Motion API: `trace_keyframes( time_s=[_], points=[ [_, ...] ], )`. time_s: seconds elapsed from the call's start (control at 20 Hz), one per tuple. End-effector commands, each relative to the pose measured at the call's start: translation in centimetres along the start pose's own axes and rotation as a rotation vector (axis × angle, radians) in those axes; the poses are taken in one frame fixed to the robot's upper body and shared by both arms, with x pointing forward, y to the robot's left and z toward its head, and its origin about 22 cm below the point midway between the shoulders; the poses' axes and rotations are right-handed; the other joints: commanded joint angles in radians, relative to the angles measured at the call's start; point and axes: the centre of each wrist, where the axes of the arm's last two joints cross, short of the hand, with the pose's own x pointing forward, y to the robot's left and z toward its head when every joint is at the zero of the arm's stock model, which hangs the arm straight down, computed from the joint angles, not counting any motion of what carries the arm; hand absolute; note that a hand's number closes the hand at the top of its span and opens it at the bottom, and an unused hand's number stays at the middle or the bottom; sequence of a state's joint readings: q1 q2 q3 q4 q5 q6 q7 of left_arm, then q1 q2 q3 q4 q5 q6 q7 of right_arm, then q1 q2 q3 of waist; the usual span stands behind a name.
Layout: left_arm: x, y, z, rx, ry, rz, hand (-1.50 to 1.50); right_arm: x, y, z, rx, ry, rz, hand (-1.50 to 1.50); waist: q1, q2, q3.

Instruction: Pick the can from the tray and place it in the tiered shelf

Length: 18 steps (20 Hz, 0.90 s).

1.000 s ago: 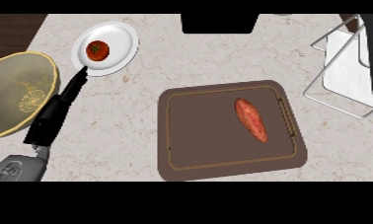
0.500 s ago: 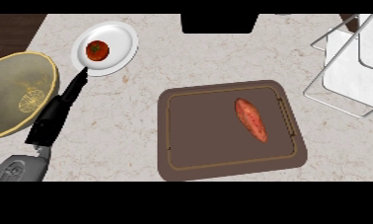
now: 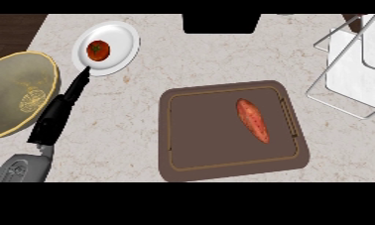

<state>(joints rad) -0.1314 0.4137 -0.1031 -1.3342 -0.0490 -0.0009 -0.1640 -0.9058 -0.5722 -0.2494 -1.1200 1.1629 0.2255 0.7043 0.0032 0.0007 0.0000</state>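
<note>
head view shows a brown tray (image 3: 219,162) near the counter's (image 3: 219,55) front edge, carrying an orange sweet potato (image 3: 253,120) toward its right side; no can shows on it. left hand (image 3: 62,105) lies stretched with straight fingers toward a white plate (image 3: 124,40) holding a tomato (image 3: 97,49) near the back left corner. a wire tiered shelf (image 3: 344,70) stands at the right edge, a yellow bowl (image 3: 22,90) at the left edge.
</note>
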Motion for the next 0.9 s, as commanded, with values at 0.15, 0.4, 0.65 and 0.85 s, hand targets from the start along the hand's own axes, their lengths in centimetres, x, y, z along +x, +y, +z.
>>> trace_keyframes(
  time_s=[0.15, 0.4, 0.65, 0.85],
  points=[
    [1.9, -1.0, -1.0, 0.013, -0.005, 0.017, 0.00, -2.8, 5.1, -0.7, 0.041, 0.035, -0.006, 1.50, 0.005, 0.001, 0.001],
    [-0.1, -1.0, -0.4, -0.012, -0.007, -0.008, 0.00, -4.0, 6.9, -0.7, 0.041, 0.071, 0.058, 1.50, 0.003, 0.002, 0.000],
    [-0.2, 0.1, -0.6, -0.008, -0.013, 0.002, 0.00, -7.5, 9.2, -0.7, 0.073, 0.162, -0.132, 1.50, -0.006, 0.003, 0.000],
    [1.1, -0.7, 0.3, 0.005, 0.002, -0.001, 0.00, -8.0, 7.3, -0.2, 0.022, 0.086, -0.239, -1.50, -0.003, -0.003, 0.000]
  ],
)
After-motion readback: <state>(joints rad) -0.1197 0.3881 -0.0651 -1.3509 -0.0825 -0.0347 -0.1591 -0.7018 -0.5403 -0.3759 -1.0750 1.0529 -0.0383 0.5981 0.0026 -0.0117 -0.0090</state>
